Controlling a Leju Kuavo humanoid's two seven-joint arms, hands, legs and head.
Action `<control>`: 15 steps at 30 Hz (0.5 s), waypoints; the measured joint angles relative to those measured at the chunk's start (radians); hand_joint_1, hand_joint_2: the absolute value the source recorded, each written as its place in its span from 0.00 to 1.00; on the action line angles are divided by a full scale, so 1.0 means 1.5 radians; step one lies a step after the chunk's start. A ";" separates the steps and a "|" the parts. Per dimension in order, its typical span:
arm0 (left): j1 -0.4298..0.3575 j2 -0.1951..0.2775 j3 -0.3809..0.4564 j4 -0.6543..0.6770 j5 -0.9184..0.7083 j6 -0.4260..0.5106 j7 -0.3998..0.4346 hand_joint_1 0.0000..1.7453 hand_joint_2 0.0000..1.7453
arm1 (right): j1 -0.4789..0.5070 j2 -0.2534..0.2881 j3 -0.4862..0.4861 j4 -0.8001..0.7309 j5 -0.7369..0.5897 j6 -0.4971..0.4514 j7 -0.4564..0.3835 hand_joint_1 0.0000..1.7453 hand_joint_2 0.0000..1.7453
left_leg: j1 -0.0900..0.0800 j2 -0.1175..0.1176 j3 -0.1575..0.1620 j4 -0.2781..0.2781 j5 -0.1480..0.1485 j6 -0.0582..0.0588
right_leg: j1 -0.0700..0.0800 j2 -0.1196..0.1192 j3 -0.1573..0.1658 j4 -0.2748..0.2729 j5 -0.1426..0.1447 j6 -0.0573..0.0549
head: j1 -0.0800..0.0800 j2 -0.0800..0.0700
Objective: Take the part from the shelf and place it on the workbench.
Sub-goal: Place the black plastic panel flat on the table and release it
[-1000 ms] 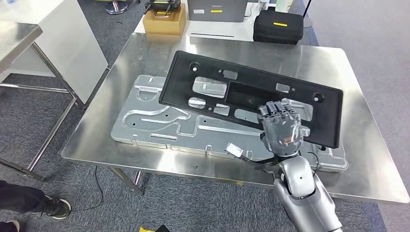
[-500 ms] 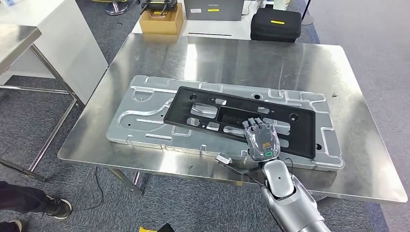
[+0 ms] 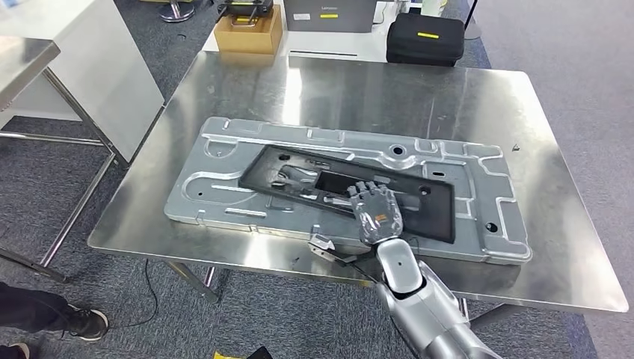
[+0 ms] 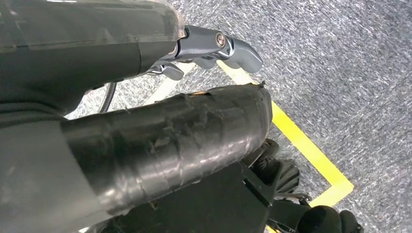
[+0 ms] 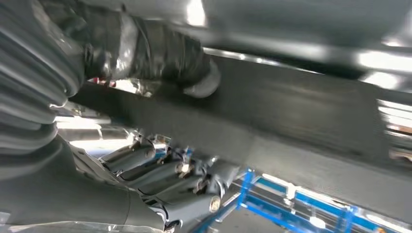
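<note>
Over the last second the part [image 3: 351,187] dropped from a steep tilt to lie nearly flat on the grey plate [image 3: 224,161] atop the desk [image 3: 419,90]. The right hand [image 3: 376,213] gripped its near edge, thumb on one face, fingers on top. Placement was judged nearly complete; release remained. The left hand [image 4: 214,48] hung low, holding nothing.

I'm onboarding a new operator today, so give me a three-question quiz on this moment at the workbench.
1. True or false: the black part hangs clear above the silver plate.
2. Which hand grips the black part? A) the left hand B) the right hand
3. Fill in: behind the steel workbench stand a black case and a ____ box.

Key: 1. False, it lies low over the plate. 2. B. 3. Cardboard.
</note>
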 joint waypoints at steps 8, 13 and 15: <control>-0.002 -0.004 -0.009 0.000 0.001 -0.004 0.004 0.00 0.00 | -0.024 0.016 0.016 0.065 0.000 -0.016 0.009 0.00 0.00 | 0.004 0.000 0.005 0.001 -0.002 0.005 | -0.012 -0.002 -0.048 0.098 -0.022 0.015 | 0.001 0.000; -0.001 -0.005 -0.010 0.000 0.008 -0.001 0.003 0.00 0.00 | -0.027 0.014 0.022 0.066 0.000 -0.024 0.009 0.00 0.00 | 0.001 0.001 0.004 0.010 -0.010 -0.012 | -0.007 -0.002 0.001 -0.002 0.006 0.004 | 0.000 0.000; 0.000 -0.004 -0.010 0.000 0.014 0.002 0.000 0.00 0.00 | -0.023 0.009 0.024 0.056 0.000 -0.016 0.007 0.00 0.00 | 0.003 0.001 0.002 0.015 -0.016 -0.018 | -0.008 -0.003 0.003 -0.006 0.008 -0.004 | 0.000 0.000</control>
